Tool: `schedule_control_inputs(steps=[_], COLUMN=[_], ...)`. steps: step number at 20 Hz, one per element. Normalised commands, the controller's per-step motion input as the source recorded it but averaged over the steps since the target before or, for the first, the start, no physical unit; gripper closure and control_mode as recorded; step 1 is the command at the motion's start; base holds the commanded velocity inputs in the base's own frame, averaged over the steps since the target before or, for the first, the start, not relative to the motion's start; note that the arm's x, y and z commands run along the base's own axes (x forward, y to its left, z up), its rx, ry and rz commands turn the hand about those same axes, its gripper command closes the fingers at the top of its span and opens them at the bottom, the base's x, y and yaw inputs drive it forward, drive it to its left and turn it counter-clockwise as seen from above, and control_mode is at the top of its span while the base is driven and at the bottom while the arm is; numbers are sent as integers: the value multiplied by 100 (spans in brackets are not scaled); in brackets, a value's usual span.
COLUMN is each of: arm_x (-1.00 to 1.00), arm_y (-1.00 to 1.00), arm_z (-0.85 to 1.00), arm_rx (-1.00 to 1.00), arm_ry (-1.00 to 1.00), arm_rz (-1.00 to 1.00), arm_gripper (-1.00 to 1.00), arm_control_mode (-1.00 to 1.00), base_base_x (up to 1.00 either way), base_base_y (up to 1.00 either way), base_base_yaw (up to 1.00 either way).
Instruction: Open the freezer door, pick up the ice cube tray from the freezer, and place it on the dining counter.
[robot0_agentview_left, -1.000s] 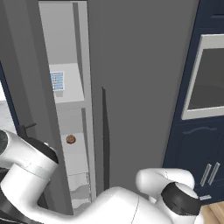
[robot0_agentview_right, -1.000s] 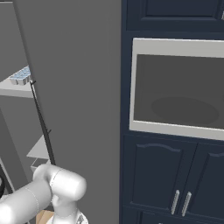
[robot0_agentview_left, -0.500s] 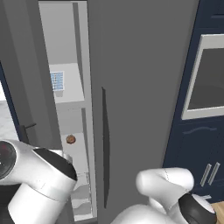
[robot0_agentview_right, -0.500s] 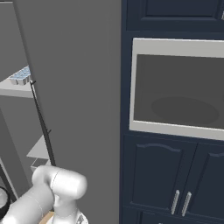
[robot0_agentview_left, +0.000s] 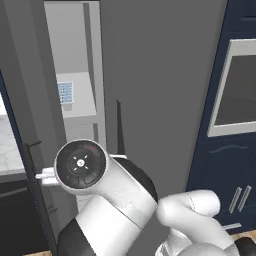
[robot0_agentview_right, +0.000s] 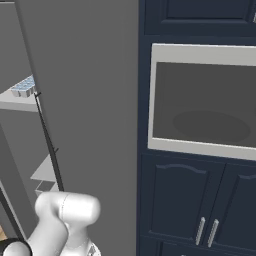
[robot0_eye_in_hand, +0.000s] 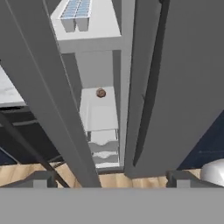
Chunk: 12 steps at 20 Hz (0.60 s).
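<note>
One freezer door (robot0_agentview_left: 30, 120) stands ajar at the left of the left base view, its thin black bar handle (robot0_agentview_left: 37, 200) running down the lower left. Compared with a second ago, the arm's large white wrist joint has swung up into the lower centre of this view and now hides the lower shelf where the small round brown item was seen; the door gap looks unchanged. One ice cube tray (robot0_agentview_left: 65, 93) rests on the upper shelf inside the freezer (robot0_agentview_left: 80, 107), at the upper left of the frame. To its right stands one wider grey fridge door (robot0_agentview_left: 160, 90), shut, and at the far right one navy cabinet front (robot0_agentview_left: 235, 165) with a built-in microwave.

In the hand view the gripper (robot0_eye_in_hand: 111, 179) is spread wide, its two dark tips at the lower left and lower right of the frame, holding and touching nothing. Between them the gap shows the tray at upper left, one small round brown item (robot0_eye_in_hand: 100, 92) on the shelf below at centre, and two clear drawers (robot0_eye_in_hand: 104, 146) beneath it.
</note>
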Motion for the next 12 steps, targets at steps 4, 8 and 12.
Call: schedule_control_inputs(steps=[4,8,12], arm_x=[-25,-12,4], arm_y=[-100,-100,-83], arm_z=[27,29,13], arm_rx=[13,19,29], arm_ry=[-8,-14,-18], arm_rz=[31,41,47], arm_gripper=[-100,-100,-100], arm_control_mode=[-100,-100,-100], base_base_x=[0,0,0], base_base_y=[0,0,0], base_base_yaw=[0,0,0])
